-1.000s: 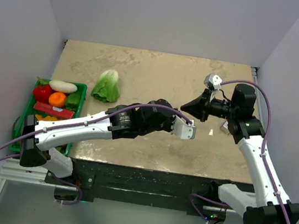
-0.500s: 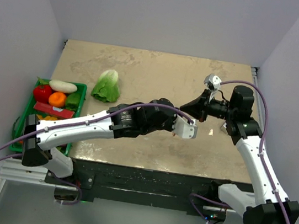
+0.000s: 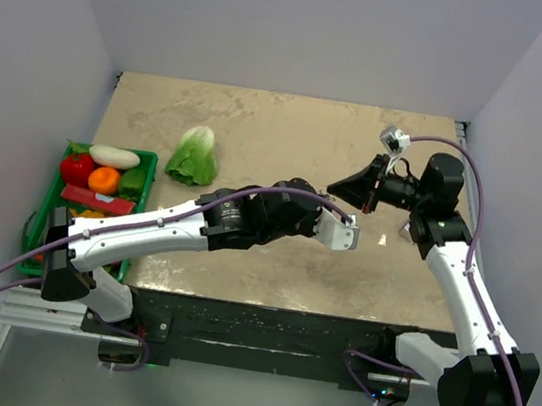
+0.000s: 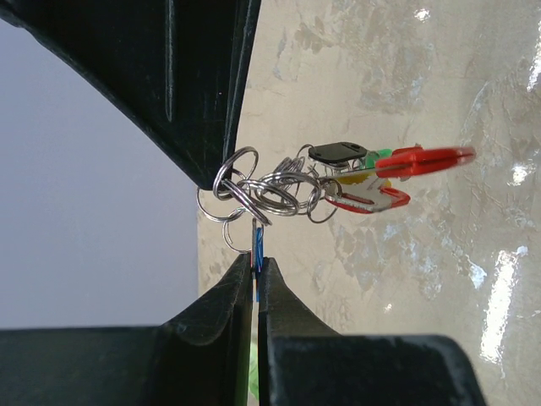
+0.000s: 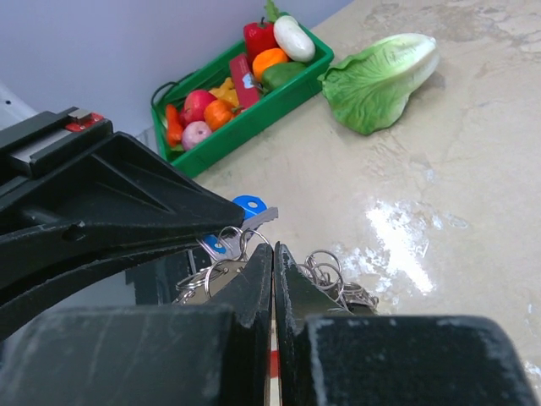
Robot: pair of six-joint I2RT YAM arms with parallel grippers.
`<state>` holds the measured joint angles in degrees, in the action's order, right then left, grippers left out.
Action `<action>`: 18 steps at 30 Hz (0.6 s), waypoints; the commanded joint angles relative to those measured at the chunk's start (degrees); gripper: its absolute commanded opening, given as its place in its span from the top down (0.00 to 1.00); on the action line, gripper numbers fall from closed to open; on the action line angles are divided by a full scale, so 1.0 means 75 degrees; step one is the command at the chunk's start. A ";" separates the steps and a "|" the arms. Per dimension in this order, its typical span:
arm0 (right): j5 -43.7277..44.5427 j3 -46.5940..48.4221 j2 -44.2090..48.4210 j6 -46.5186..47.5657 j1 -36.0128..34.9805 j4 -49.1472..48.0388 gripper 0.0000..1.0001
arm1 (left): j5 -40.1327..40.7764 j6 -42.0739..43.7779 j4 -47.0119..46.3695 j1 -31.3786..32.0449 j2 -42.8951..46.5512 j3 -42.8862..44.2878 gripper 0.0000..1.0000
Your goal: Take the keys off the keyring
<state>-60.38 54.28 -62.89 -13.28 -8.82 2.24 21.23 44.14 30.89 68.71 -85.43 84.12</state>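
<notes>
Small metal keys with red, green, yellow and blue plastic heads are held off the bench, strung between the two claws about midway between its near and far edges and nearer its right edge. The thin silvery metal keyring, with its long red oval fob, is pinched in the fully closed right gripper. One blue-headed key is clamped edge-on in the left gripper, whose jaws are closed down to that head's thickness. This split hold is judged to steady the ring so the key can be worked off. Several small interlinked rings are tangled together and may snag. A green plastic crate of toy vegetables at the left edge and a pale green lettuce head are well apart.
</notes>
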 commanded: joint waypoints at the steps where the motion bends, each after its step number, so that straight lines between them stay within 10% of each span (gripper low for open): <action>1: 0.0270 -0.0019 0.0007 -0.0806 0.0285 -0.1446 1.00 | -0.0195 -0.0061 0.0299 0.0132 0.0058 0.0234 1.00; 18: -0.0398 -0.0428 0.0101 -0.1590 0.0344 -0.2534 1.00 | -0.0557 -0.0424 0.0509 0.0097 0.0070 0.0737 0.82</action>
<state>-62.54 52.36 -63.00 -20.12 -6.83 -6.98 20.51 43.22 32.38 68.82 -85.43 86.35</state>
